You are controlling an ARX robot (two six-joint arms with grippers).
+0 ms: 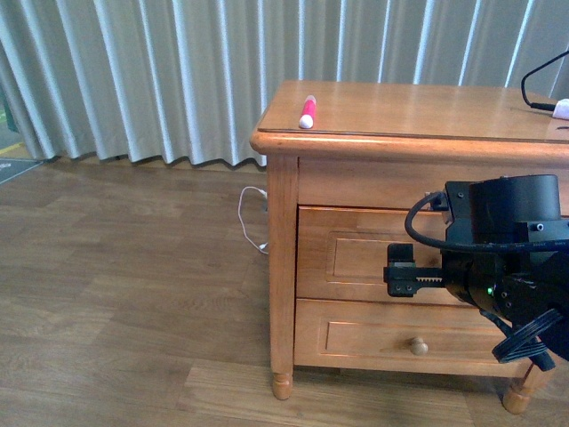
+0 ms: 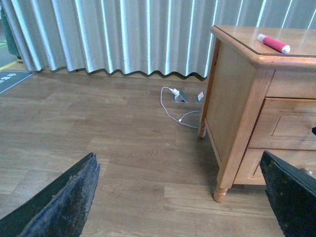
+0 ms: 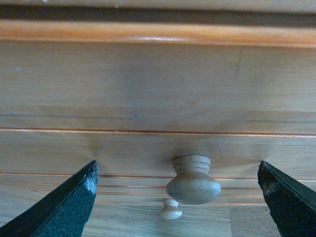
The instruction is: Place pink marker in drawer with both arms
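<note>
**A:** What's closest to the robot?

**B:** The right arm [image 1: 507,249], reaching level towards the cabinet [image 1: 283,267] front. The right gripper [image 3: 177,167] is spread wide, with the drawer's knob [image 3: 193,180] between its fingers [image 3: 69,202] and touching neither.

**A:** And the drawer [image 1: 356,253] itself?

**B:** It's the upper one, and it looks shut.

**A:** The other arm?

**B:** The front view doesn't show it. Its wrist camera shows the left gripper [image 2: 177,159] released, holding nothing. It sits low over the wooden floor [image 2: 123,148], off the cabinet's left side and well apart from it.

**A:** Where's the pink marker [image 1: 308,111]?

**B:** Farther back, lying flat on the cabinet top near its front left corner. Its long axis runs roughly front to back. The white cap end points at the front edge, and the pink body leans slightly right going back.
</note>
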